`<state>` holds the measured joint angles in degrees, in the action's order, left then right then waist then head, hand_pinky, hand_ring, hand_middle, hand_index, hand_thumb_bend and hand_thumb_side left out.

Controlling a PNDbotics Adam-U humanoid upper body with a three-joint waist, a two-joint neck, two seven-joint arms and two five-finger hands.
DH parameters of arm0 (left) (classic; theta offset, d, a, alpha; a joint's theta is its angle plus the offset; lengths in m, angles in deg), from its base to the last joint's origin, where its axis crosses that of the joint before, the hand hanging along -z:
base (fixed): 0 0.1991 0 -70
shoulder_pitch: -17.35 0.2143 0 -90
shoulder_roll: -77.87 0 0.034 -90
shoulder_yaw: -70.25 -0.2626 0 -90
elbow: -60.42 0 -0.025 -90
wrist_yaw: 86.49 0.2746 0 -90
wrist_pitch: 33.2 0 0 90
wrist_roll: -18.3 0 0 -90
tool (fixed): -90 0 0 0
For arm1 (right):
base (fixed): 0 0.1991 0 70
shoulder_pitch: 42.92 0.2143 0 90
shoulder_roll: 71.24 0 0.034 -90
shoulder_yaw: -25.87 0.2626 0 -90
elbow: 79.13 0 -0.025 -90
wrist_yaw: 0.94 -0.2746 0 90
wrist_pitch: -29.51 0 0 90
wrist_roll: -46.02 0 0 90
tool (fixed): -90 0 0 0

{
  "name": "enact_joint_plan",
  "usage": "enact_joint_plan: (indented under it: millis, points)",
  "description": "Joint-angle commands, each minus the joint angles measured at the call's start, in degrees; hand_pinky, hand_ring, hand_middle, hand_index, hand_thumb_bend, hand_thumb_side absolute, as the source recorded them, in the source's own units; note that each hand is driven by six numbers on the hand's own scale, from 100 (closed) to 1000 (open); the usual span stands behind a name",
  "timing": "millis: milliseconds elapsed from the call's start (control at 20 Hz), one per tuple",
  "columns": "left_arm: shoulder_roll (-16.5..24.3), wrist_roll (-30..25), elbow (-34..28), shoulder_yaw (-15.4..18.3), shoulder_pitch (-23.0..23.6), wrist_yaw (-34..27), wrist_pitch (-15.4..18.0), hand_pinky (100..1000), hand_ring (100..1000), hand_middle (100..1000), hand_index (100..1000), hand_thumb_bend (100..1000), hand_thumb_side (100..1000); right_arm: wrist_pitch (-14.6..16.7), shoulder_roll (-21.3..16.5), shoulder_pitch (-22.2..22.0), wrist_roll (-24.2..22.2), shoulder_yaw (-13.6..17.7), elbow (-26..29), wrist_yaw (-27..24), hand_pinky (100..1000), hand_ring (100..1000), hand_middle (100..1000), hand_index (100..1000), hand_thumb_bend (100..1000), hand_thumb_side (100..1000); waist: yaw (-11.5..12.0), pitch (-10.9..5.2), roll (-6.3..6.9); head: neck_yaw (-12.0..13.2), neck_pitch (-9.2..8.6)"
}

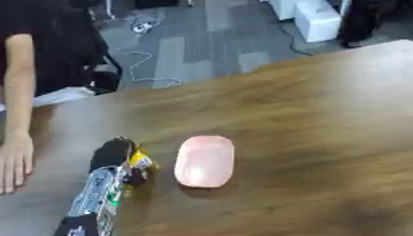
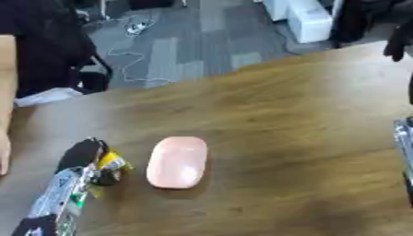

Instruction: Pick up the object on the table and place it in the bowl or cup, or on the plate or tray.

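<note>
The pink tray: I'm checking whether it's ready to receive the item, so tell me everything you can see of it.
The pink tray is a pale, smooth, plastic-looking oblong with rounded corners and a shallow raised rim. It lies flat on the wooden table, long side running away from the robot, and nothing shows inside it. Just to its left, apart from its rim, the left hand is curled round a small yellow object. Nothing touches the tray except the table.
</note>
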<state>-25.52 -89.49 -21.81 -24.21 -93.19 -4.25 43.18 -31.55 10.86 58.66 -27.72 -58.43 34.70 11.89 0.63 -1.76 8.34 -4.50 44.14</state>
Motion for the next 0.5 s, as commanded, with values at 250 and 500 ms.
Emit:
enact_joint_plan:
  millis: [250,500]
  points:
    - [9.3,-9.7,-9.8,-3.8,-8.1,5.2,5.7,100,100,100,149,434,100,-0.3,-1.6,0.3,-0.6,0.0,0.8,-0.3,100,248,314,636,100,1000,-0.6,-0.82,-0.2,0.6,-0.03]
    - [6.0,-10.5,-11.0,-5.1,-9.2,4.5,7.1,100,100,100,148,405,100,-0.3,-1.5,0.5,-0.9,-0.1,0.8,-0.6,100,247,311,634,100,1000,-1.0,-0.83,-0.28,0.4,-0.03]
